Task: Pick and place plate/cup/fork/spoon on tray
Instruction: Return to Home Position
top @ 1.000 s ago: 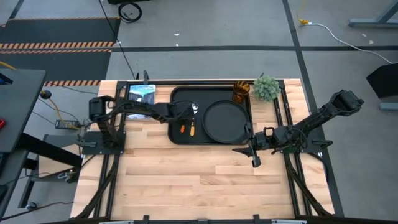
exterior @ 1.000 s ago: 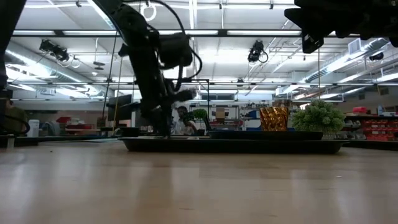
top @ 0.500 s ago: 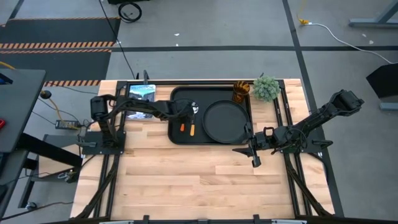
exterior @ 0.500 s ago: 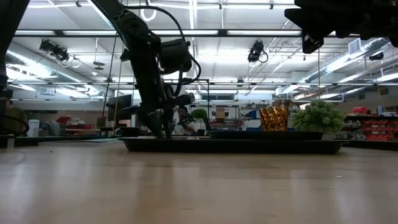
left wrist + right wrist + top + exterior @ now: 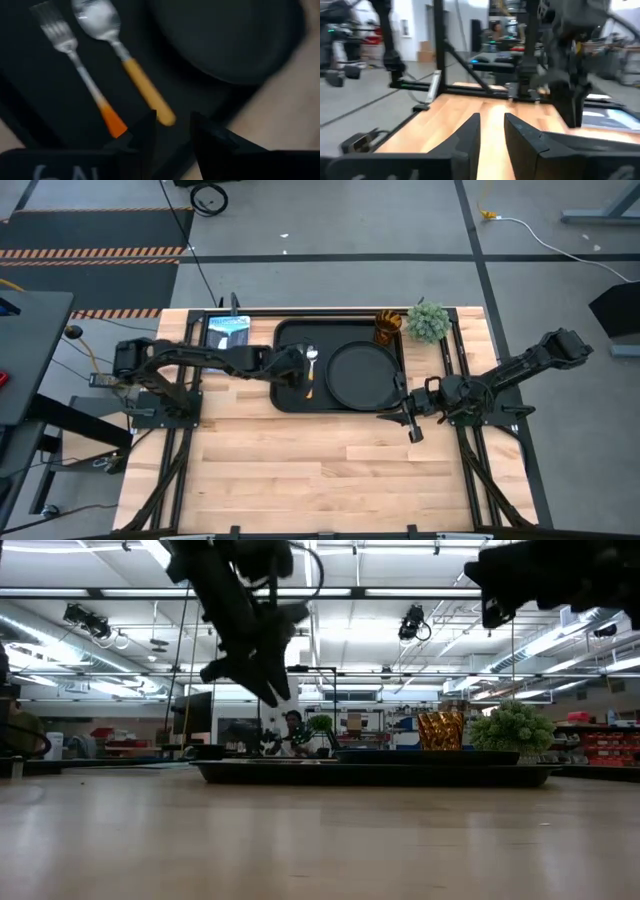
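The black tray (image 5: 286, 330) lies at the table's far middle. On it rest the round black plate (image 5: 362, 375), the spoon (image 5: 311, 360) and the fork (image 5: 82, 82). Spoon (image 5: 125, 67) and fork lie flat side by side left of the plate (image 5: 225, 35). The amber cup (image 5: 388, 328) stands at the tray's far right corner and shows in the low view (image 5: 440, 730). My left gripper (image 5: 172, 132) hangs above the cutlery's handle ends, slightly open and empty, and shows raised in the low view (image 5: 262, 675). My right gripper (image 5: 410, 427) waits over the table near the tray's near right corner, fingers a little apart (image 5: 491, 127), empty.
A green bushy plant (image 5: 428, 320) stands right of the cup. A blue-and-white picture card (image 5: 228, 330) lies left of the tray. Bare wooden table (image 5: 320, 470) stretches along the near side. A person shows far off in the room (image 5: 292, 725).
My left gripper has gone up from the tray's left part, clear of the cutlery, and a little toward the table's near edge. The spoon and fork stay lying on the tray.
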